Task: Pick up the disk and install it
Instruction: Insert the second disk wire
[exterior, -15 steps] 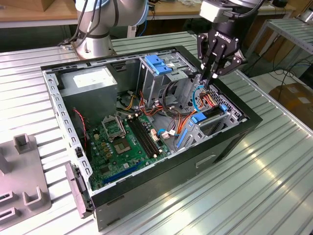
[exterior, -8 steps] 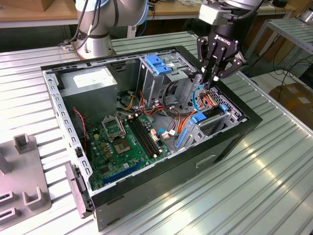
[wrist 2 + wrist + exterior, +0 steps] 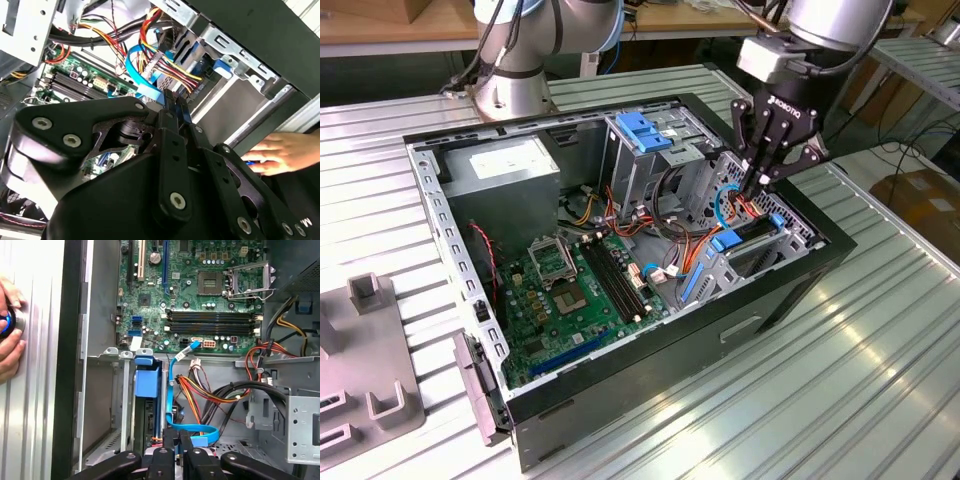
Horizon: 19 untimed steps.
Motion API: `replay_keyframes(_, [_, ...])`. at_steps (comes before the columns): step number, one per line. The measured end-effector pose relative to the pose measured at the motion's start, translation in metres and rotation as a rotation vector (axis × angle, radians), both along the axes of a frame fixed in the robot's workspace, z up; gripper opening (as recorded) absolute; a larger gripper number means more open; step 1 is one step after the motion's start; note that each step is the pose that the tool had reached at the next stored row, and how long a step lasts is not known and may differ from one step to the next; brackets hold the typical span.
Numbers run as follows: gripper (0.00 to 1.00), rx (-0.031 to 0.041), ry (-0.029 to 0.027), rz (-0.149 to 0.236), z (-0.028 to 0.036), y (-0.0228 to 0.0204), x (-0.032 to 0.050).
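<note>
At the exterior view's left, a flat grey plastic holder [image 3: 370,390] with little upright blocks lies on the ribbed, shiny metal surface [image 3: 880,380]. Next to it sits the open computer case [image 3: 660,375], a black box with thin silver walls. Inside, at about 10 o'clock, we see a plain grey power box [image 3: 505,165]. Below it lies the green board [image 3: 570,290], flat and bumpy with small parts. At 12 o'clock stands a silver metal cage [image 3: 645,150] with a blue plastic tab.

Further right, at about 3 o'clock in the case, the disk [image 3: 750,232] is in its slot. It stands on its thin edge, and its long side runs from about 8 o'clock to 2 o'clock. In the first wrist view we see the disk [image 3: 150,417] edge-on, dark and thin, with its smooth light-blue bracket [image 3: 147,380] at the end that points to the green board. Red, yellow and orange wires and a flat blue cable [image 3: 192,429] bunch up just beside it.

The arm [image 3: 830,25] comes in from 1 o'clock, round and silver. Its black tool [image 3: 758,185] points straight down into the case, right over the disk. Its fingers [image 3: 172,107] are almost closed, and we can see a cable plug held between them.

A person's hand [image 3: 277,155] rests on the surface outside the case, by a round blue button [image 3: 6,322].
</note>
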State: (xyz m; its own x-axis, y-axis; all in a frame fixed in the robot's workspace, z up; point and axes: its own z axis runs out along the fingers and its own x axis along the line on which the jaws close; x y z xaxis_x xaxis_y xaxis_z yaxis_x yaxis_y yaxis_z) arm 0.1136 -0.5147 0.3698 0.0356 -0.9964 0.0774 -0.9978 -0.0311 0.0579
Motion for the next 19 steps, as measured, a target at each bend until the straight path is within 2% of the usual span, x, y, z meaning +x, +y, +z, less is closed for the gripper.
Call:
replay_keyframes(1, [0.16, 0.0109, 0.0000, 0.001, -0.0002, -0.0017, -0.0003])
replay_keyframes(3, [0.16, 0.0241, 0.0000, 0.002, -0.0013, -0.0064, -0.0006])
replay_keyframes(4, [0.16, 0.0355, 0.0000, 0.003, -0.0029, -0.0138, -0.0010])
replay_keyframes(5, [0.16, 0.0446, -0.0001, 0.004, -0.0038, -0.0175, -0.0017])
replay_keyframes(6, [0.16, 0.0499, -0.0025, 0.006, -0.0043, -0.0196, -0.0025])
replay_keyframes(9, [0.16, 0.0517, -0.0183, 0.008, -0.0052, -0.0219, -0.0043])
replay_keyframes(11, [0.16, 0.0523, -0.0362, 0.008, -0.0060, -0.0232, -0.0080])
replay_keyframes(13, [0.16, 0.0547, -0.0474, 0.009, -0.0066, -0.0236, -0.0118])
replay_keyframes(14, [0.16, 0.0590, -0.0552, 0.009, -0.0069, -0.0238, -0.0144])
replay_keyframes(16, [0.16, 0.0602, -0.0703, 0.009, -0.0083, -0.0241, -0.0156])
replay_keyframes(19, [0.16, 0.0601, -0.0826, 0.009, -0.0102, -0.0243, -0.0160])
